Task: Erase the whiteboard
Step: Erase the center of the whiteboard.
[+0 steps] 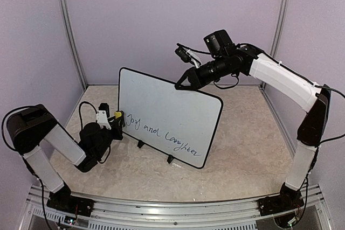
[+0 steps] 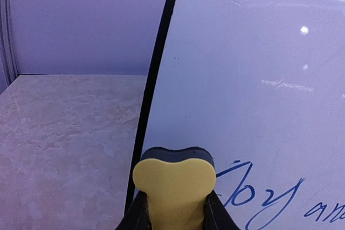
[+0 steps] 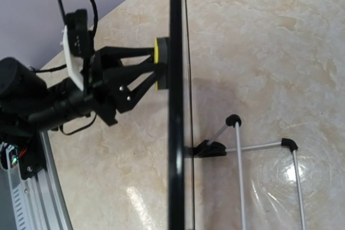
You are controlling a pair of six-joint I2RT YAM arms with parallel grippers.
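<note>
Whiteboard (image 1: 172, 103) upright on wire stand (image 3: 241, 179), mid-table (image 1: 242, 149); blue writing (image 1: 161, 133) along lower edge. Left gripper (image 1: 116, 119) clamps yellow eraser (image 2: 172, 181) against whiteboard face, just left of "Joy". Right gripper (image 1: 182, 83) closed at whiteboard top edge; hold on it unclear.

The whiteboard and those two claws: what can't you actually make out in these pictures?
1. Writing on the whiteboard: cut off after "Joy an" in the left wrist view; unseen in the right wrist view, which sees the board edge-on.
2. Eraser, wiping face: hidden by its yellow back, left wrist view.
3. Right gripper, hold on the board's top edge: too small in the top view; its fingers fall outside the right wrist view.
</note>
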